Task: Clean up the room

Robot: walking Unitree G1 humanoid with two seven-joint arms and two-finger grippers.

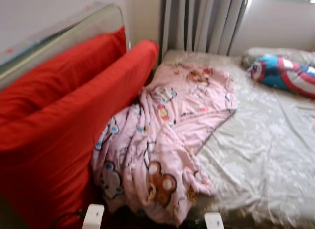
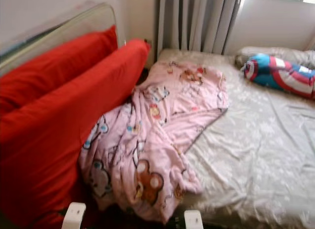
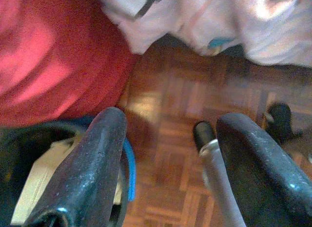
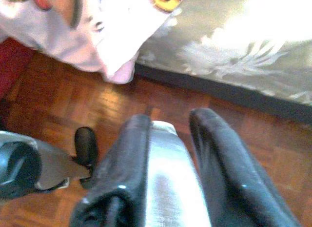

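While the pink cartoon blanket (image 1: pixel 162 140) lay crumpled across the bed (image 1: pixel 266 155), spilling over its near edge beside two red cushions (image 1: pixel 64 135), the left gripper (image 3: pixel 168 168) and right gripper (image 4: pixel 168 163) hung over the parquet floor (image 3: pixel 170 90), jaws apart, holding nothing.

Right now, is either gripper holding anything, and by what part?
Nothing is held. The left gripper is open above the wood floor; the right gripper hangs open too, near the hanging edge of the pink blanket.
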